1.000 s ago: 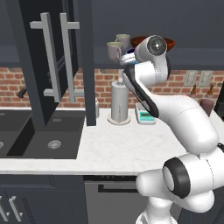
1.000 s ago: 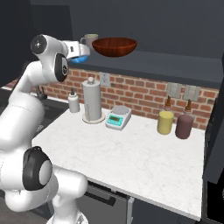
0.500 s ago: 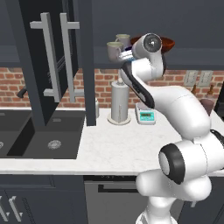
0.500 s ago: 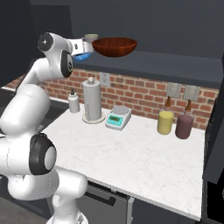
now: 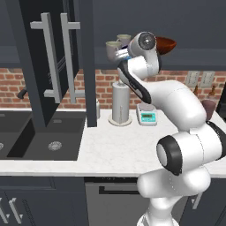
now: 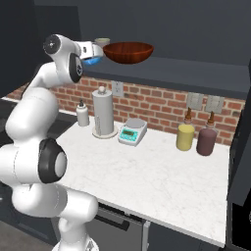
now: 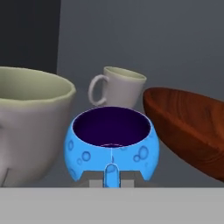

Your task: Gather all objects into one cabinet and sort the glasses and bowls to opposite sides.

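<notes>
Rendered kitchen: brick backsplash (image 6: 157,105), marble tabletop (image 6: 162,181), dark sink (image 5: 48,141), charcoal wall cabinet (image 5: 39,57), kitchen scale (image 6: 132,132).

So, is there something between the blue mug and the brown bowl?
Nothing visible stands between them. The end effector holds the blue mug by its handle, between the near mug and the brown bowl; the far mug stands behind.
</notes>
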Controlling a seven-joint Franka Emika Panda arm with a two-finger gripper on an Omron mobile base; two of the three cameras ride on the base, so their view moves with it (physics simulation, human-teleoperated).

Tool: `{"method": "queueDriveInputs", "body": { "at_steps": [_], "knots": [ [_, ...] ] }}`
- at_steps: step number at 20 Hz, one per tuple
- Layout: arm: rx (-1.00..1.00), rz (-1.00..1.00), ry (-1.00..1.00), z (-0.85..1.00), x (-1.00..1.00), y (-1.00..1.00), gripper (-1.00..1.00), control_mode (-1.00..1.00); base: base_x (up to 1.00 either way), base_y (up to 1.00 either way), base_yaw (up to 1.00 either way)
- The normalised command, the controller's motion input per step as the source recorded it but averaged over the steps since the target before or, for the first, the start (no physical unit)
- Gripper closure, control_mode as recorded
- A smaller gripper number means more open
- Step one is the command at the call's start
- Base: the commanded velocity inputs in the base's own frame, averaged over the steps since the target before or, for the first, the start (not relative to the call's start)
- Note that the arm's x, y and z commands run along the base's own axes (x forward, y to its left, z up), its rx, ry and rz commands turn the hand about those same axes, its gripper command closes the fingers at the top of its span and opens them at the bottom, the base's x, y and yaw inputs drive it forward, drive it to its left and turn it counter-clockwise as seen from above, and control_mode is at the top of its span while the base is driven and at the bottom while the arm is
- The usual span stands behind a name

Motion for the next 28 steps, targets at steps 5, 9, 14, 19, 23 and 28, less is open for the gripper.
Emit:
{"method": "queueDriveInputs", "body": {
  "at_steps": [5, 9, 14, 19, 23, 28],
  "knots": [
    [0.0, 0.0, 0.0, -0.09, 0.21, 0.19, -1.0, -1.0, 0.0, 0.0, 0.0],
    [0.0, 0.0, 0.0, -0.02, 0.17, 0.02, -1.0, -1.0, 0.0, 0.0, 0.0],
    [0.0, 0.0, -0.01, -0.01, 0.08, 0.0, -1.0, -1.0, 0.0, 0.0, 0.0],
    [0.0, 0.0, 0.0, 0.0, -0.11, 0.0, -1.0, -1.0, 0.0, 0.0, 0.0],
    [0.0, 0.0, 0.0, 0.0, -0.79, 0.0, -1.0, -1.0, 0.0, 0.0, 0.0],
    [0.0, 0.0, 0.0, 0.0, -1.0, 0.0, -1.0, -1.0, 0.0, 0.0, 0.0]
  ]
}}
